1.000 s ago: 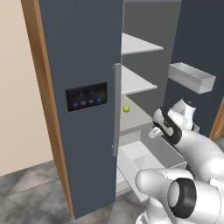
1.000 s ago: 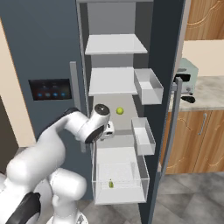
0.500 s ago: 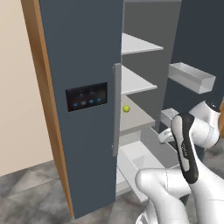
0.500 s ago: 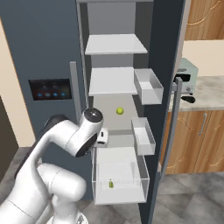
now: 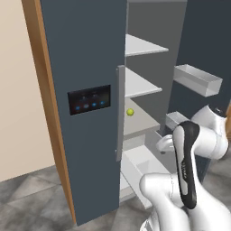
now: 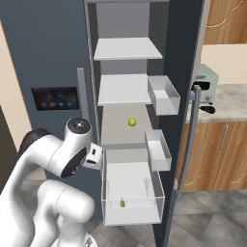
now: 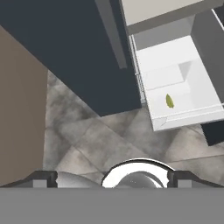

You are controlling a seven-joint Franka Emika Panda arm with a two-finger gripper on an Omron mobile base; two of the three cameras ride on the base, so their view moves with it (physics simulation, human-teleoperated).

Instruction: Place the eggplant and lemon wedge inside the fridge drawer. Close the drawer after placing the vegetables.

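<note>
Open fridge over grey tiled floor. Fridge drawer (image 6: 131, 193) pulled out for loading, lemon wedge (image 7: 169, 101) near its front edge. Claw spread wide, empty.

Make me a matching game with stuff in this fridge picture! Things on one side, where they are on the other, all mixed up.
Things:
1. lemon wedge
2. yellow-green ball
3. fridge drawer
4. toaster

Places or states:
A. on the counter beside the fridge
B. pulled out at the bottom of the fridge
C. lying inside the open drawer
D. sitting on a shelf above the drawer

Pairs: 1-C, 2-D, 3-B, 4-A
</note>
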